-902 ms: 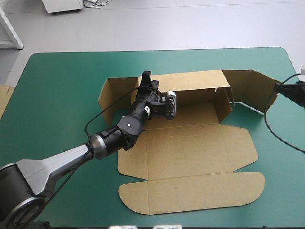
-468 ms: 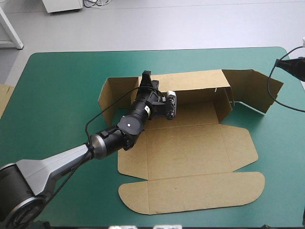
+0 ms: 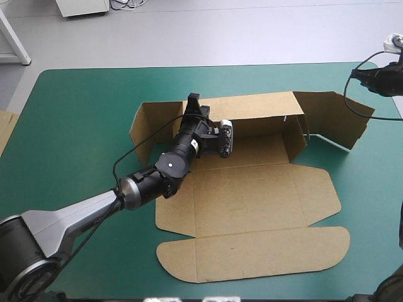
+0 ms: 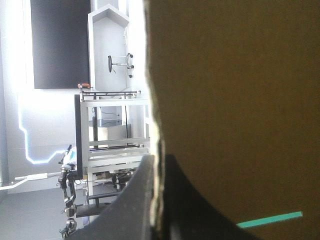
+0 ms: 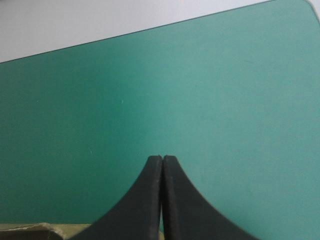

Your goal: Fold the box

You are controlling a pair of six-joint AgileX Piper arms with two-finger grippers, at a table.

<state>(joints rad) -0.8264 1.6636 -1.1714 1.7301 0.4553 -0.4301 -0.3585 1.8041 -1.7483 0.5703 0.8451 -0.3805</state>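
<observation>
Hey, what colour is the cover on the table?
Teal-green: the cover shows best in the right wrist view.

The table [image 3: 82, 107] with its teal-green cover is carrying just the brown box [image 3: 252, 207], which is lying right of center, front flaps flat, back wall standing. More brown board [image 3: 5, 129] is poking in at the table's left edge.

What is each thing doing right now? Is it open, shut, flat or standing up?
box: far wall standing up, near flaps lying flat.
left pincer: shut on the top edge of the box's far wall.
right pincer: shut, holding nothing.
</observation>
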